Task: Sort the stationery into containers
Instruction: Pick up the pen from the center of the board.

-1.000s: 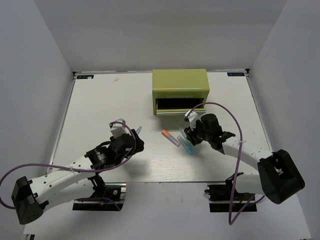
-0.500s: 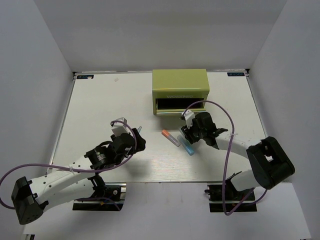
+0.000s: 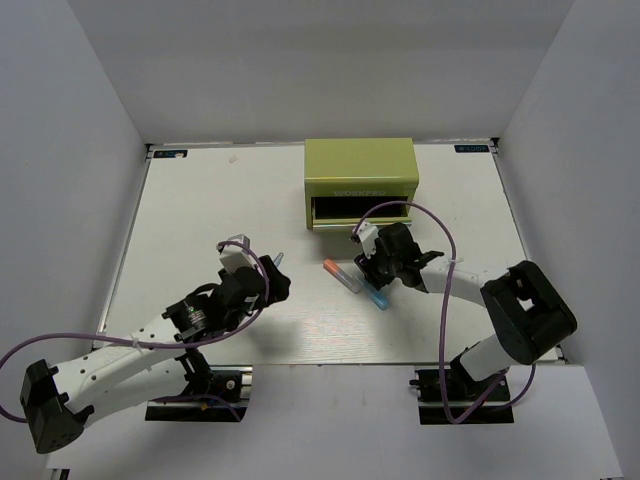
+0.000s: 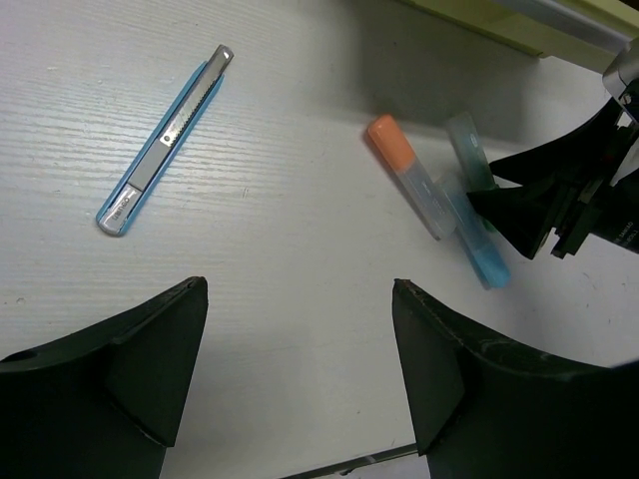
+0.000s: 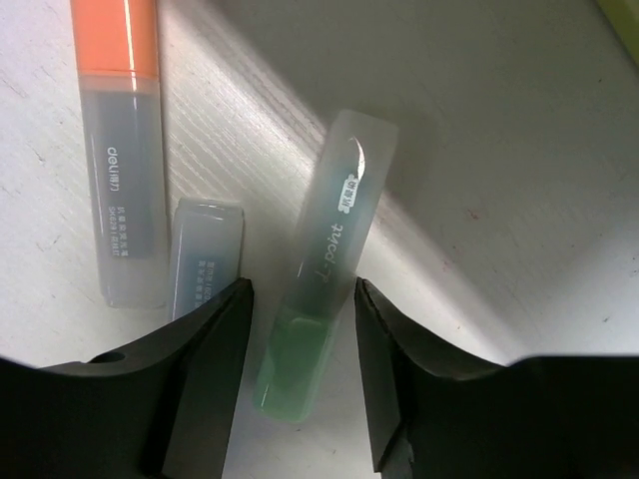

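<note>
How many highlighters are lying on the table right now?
3, side by side: orange-capped highlighter, blue highlighter, and green highlighter inside the open right tool. Others may hide under the right arm.

— Where is there room around the chest?
— To its left the worktop lies open, wide enough for a claw. Farther out to the front-left, only the slim utility knife lies in the way.
— And straight in front?
— Crowded. The right claw sits just before the chest, its fingers spread close on either side of the green pen. The orange pen and blue pen lie just beside it. A cable arcs across the chest's front.
</note>
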`<control>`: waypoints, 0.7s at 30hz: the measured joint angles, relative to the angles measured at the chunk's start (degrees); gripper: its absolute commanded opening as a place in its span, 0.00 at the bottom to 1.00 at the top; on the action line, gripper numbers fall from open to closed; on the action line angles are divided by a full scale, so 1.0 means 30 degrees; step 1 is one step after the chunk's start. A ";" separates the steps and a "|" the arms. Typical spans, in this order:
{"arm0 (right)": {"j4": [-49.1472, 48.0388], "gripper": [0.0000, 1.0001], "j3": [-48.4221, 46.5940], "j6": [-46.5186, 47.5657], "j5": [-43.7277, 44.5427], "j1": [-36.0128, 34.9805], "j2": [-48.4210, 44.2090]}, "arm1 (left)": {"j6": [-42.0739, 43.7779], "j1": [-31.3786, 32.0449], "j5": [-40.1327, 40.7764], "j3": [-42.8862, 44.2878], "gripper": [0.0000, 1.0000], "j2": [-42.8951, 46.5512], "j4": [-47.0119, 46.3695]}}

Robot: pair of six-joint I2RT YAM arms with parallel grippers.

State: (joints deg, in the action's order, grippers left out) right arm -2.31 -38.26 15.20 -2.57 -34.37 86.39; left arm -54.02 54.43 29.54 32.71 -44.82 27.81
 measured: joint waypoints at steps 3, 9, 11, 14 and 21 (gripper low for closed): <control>-0.0015 0.43 0.0036 0.0044 0.0102 -0.0102 -0.0029 | 0.0036 0.0000 0.0000 -0.0007 0.85 0.0000 -0.0015; -0.0051 0.14 0.0328 0.0073 0.0095 -0.0175 -0.0306 | 0.0219 0.0000 -0.0102 -0.0029 0.95 -0.0044 -0.0758; 0.0401 0.09 0.0379 0.0153 -0.0146 -0.0175 -0.0546 | 0.0124 0.0000 -0.0233 -0.0029 0.97 -0.0197 -0.1282; 0.1603 0.04 0.0415 0.0525 -0.0772 -0.0175 -0.1158 | -0.0393 0.0000 -0.0605 -0.0102 0.97 -0.0670 -0.2259; 0.5464 0.04 -0.0211 0.3934 -0.4299 -0.0182 -0.5399 | -0.3133 0.0000 -0.1574 -0.0641 0.98 -0.2382 -0.4932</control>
State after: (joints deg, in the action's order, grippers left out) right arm 14.09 -38.89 27.00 -15.46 -34.92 70.19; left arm -63.42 54.43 24.82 30.79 -51.96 13.02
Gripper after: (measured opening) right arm 0.332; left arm 0.969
